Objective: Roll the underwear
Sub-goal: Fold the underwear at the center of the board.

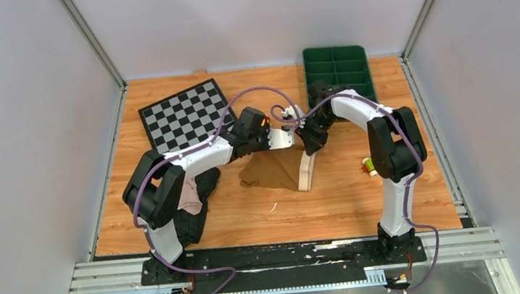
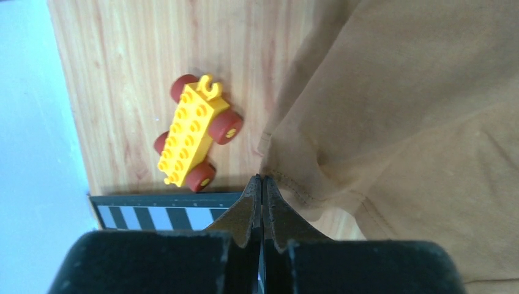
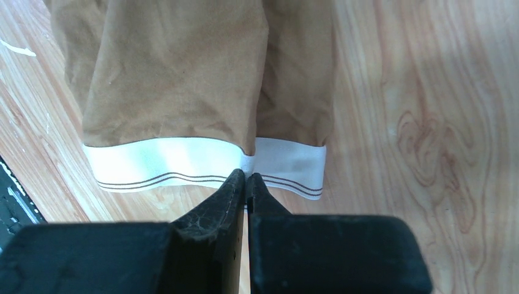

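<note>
- Top view: no text, number or sign legible on anything.
- Left wrist view: nothing legible. The studs on the yellow toy car are too blurred to tell whether they bear any mark.
- Right wrist view: the cream waistband of the tan-brown underwear carries thin dark lines only. No lettering can be read on it.

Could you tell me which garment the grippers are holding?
The tan-brown underwear with the cream waistband: left gripper and right gripper pinch it; the black one and pink one lie unheld.
</note>
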Controlling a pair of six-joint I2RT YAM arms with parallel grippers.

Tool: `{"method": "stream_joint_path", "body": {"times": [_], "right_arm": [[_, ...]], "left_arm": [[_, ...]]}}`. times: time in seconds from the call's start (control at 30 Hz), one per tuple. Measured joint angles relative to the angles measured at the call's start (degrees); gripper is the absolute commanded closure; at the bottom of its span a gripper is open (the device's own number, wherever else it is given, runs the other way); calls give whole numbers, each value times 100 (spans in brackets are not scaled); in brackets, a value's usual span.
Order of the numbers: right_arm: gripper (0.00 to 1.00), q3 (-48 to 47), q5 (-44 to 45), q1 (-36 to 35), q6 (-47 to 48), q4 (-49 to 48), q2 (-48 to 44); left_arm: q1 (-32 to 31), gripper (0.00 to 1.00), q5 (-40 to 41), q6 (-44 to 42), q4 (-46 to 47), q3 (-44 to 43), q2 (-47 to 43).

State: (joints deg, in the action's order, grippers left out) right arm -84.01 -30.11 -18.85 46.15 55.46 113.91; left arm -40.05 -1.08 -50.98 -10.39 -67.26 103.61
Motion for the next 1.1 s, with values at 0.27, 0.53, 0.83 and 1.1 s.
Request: {"method": "stream_joint_path", "body": {"times": [0.27, 0.53, 0.83, 1.1], "right_arm": [[97, -444, 0, 4, -2, 157, 2], [97, -896, 20, 146, 4, 284, 195], [97, -957, 68, 398, 0, 299, 501], [97, -955, 63, 411, -7, 273, 505]], "left_arm": [[144, 100, 81, -227, 9, -365, 2], [160, 100, 181, -402, 50, -787, 319], [186, 100, 264, -466, 42, -1287, 920], [184, 100, 264, -472, 46, -1338, 979]]}}
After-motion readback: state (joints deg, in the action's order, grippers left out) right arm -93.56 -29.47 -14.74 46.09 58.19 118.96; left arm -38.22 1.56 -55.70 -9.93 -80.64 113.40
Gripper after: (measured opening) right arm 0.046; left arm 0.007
